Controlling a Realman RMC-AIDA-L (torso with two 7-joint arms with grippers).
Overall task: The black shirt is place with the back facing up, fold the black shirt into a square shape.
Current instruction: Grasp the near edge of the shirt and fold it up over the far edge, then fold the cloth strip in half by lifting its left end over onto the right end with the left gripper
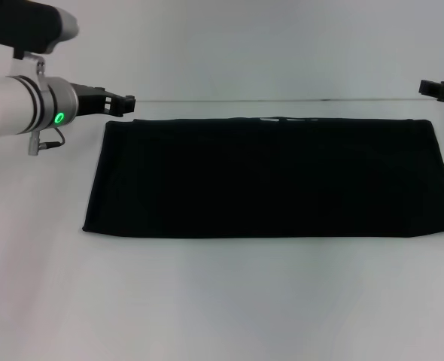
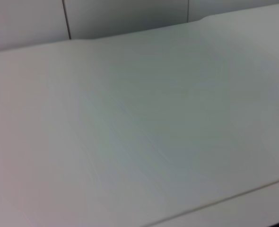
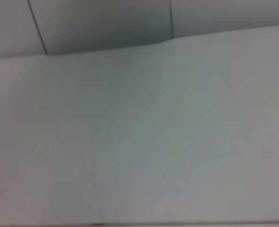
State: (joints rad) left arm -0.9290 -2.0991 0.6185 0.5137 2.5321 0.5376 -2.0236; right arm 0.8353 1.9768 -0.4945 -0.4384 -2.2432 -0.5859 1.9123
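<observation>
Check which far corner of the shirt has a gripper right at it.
The far left corner of the black shirt: the left gripper sits just above it, while the right gripper stands off from the right corner.

Even soft lighting; wrist views blurred; black shirt (image 1: pixel 267 180) detailless.

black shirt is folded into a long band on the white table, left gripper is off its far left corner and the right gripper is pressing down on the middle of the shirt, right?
Not quite. The right gripper is not on the black shirt; the head view shows it beyond the shirt's far right corner, clear of the cloth. The rest holds: the shirt lies as a long band on the white table, with the left gripper off its far left corner.
</observation>
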